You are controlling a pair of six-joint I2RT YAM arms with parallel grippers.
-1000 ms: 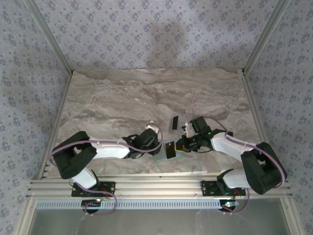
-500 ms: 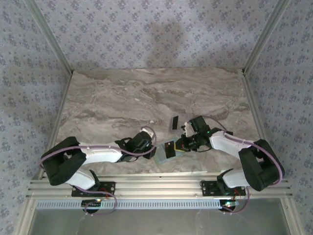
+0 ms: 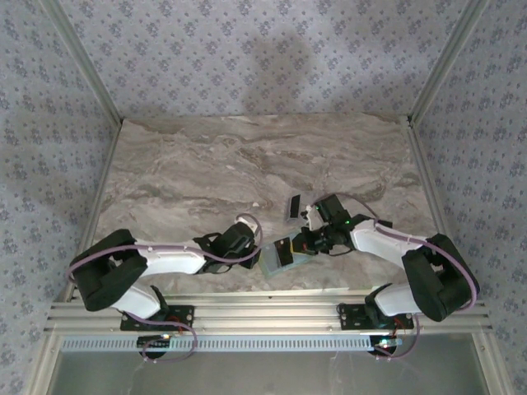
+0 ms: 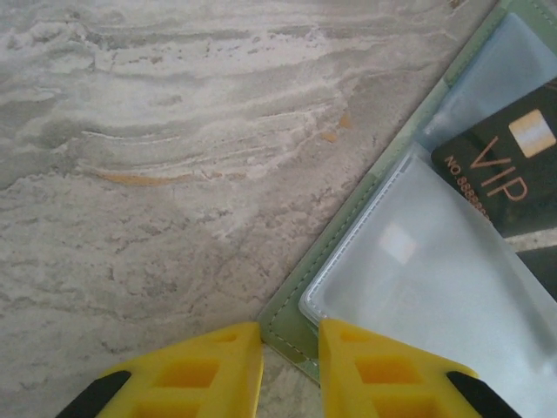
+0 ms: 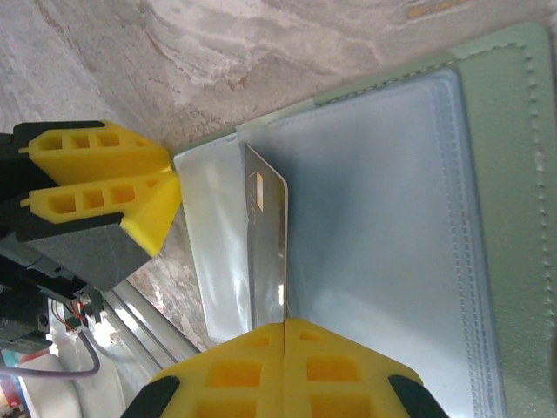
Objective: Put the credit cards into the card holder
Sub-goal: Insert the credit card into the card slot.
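Insertion step in hand: the right gripper (image 5: pixel 285 335) is clamping a credit card (image 5: pixel 265 239) edge-up, leaning it over the clear pocket of the card holder (image 5: pixel 505 113), low centre of the overhead frame. The left gripper (image 4: pixel 290 341) is standing nearly closed at the holder's corner; whether it is gripping cannot be told. Next move is likely calling for the card to be slid flat into the pocket mouth while the holder is being steadied. Count: cards, three, the second card (image 3: pixel 292 206) lying on the table (image 3: pixel 206 164) just above; holders, one.
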